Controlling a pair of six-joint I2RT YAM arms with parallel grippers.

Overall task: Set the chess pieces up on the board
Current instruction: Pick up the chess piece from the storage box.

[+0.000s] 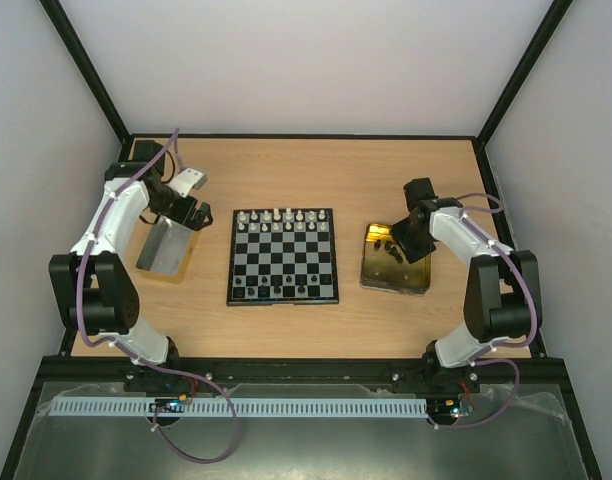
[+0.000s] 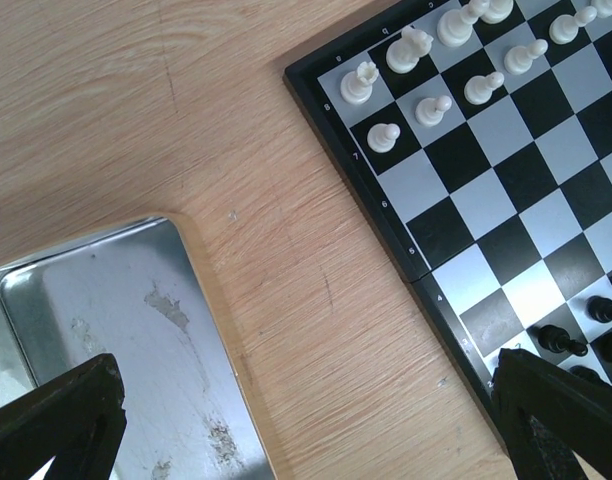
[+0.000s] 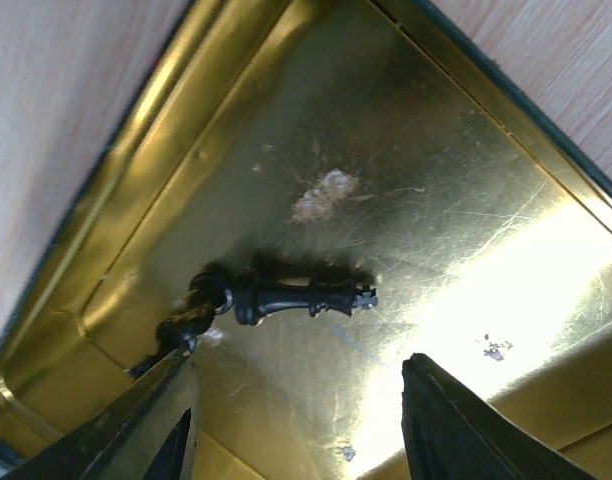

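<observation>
We found the right gripper (image 3: pixel 298 372) hovering with jaws parted and empty above the gold tray (image 3: pixel 466 150), a black chess piece (image 3: pixel 301 297) lying on its side just beyond their gap, well apart from the board (image 1: pixel 283 257).

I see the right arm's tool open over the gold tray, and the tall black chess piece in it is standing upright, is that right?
Not quite. The tall black chess piece lies on its side in the gold tray, not upright; the right wrist view shows it. The right arm's tool is indeed open over that tray.
</observation>
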